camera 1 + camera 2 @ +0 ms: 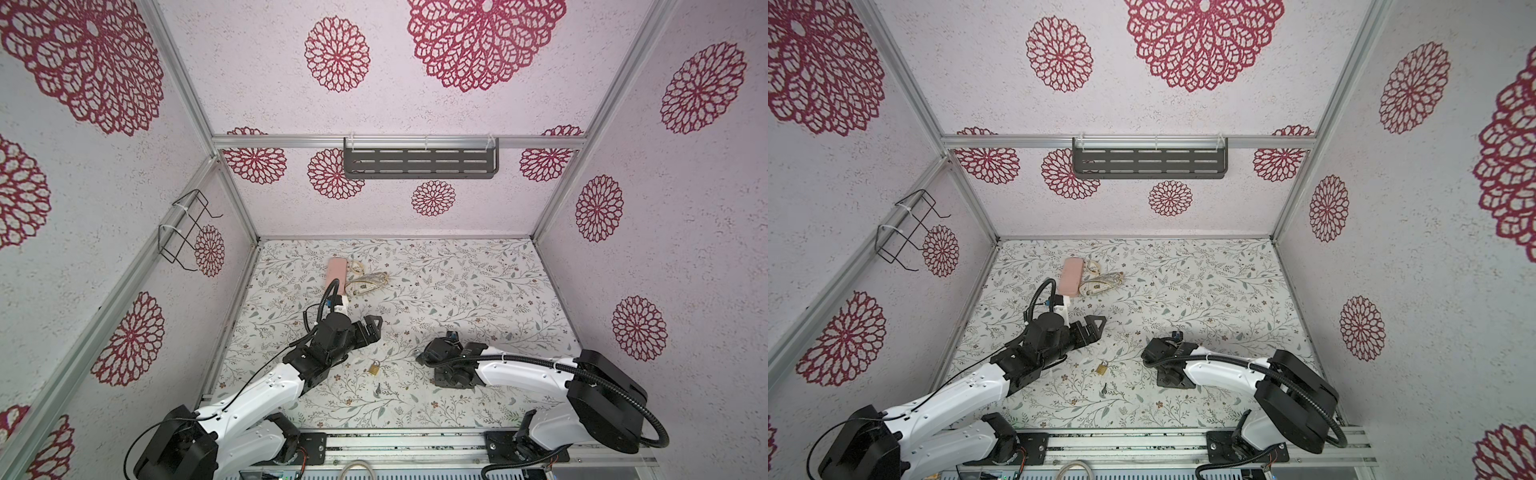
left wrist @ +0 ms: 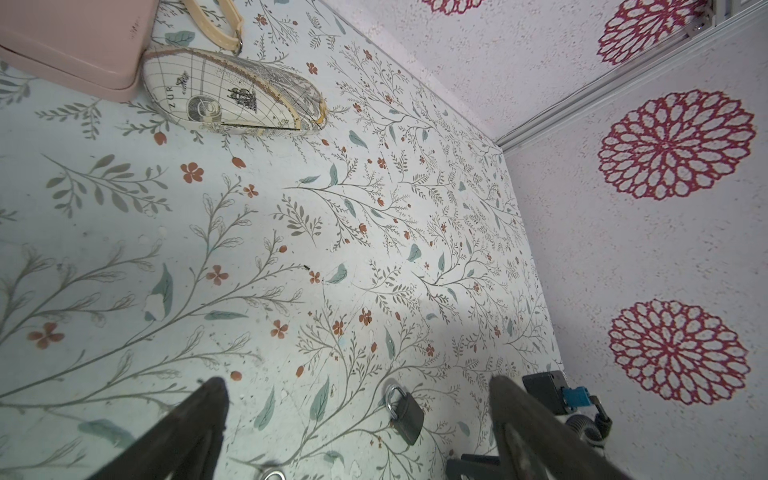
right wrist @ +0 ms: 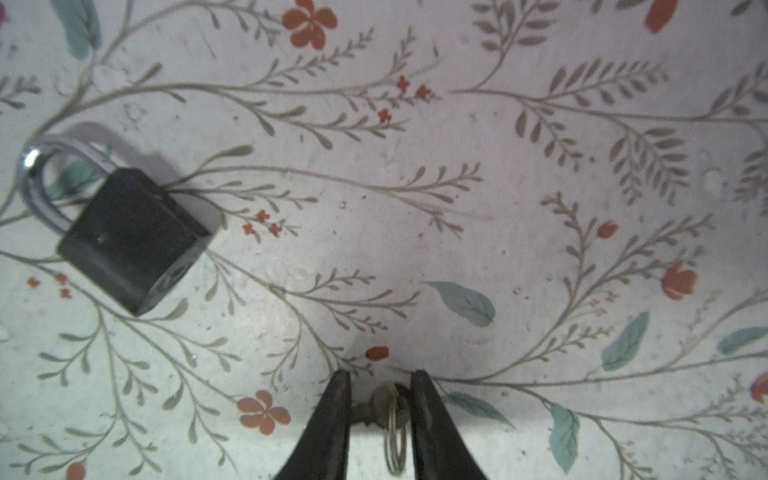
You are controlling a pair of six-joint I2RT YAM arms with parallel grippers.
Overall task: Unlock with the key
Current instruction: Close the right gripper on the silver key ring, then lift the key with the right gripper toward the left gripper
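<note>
Between right pincer (image 3: pixel 380 376) tips: small metal key on wire ring (image 3: pixel 379 406), not yet pinched; left pincer (image 2: pixel 357 384) spread, likely to steady square steel-shackled padlock (image 3: pixel 129 237).

Pink case (image 1: pixel 336 274) beside map-print pouch (image 1: pixel 368 284), slotted shelf (image 1: pixel 419 166) on back wall, wire rack (image 1: pixel 181 230)

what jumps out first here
Big red wall medallions surround the scene. On the floral table a small padlock lies near the middle, and the right gripper is part open around a ringed key nearby. A pink case sits at the back left.
</note>
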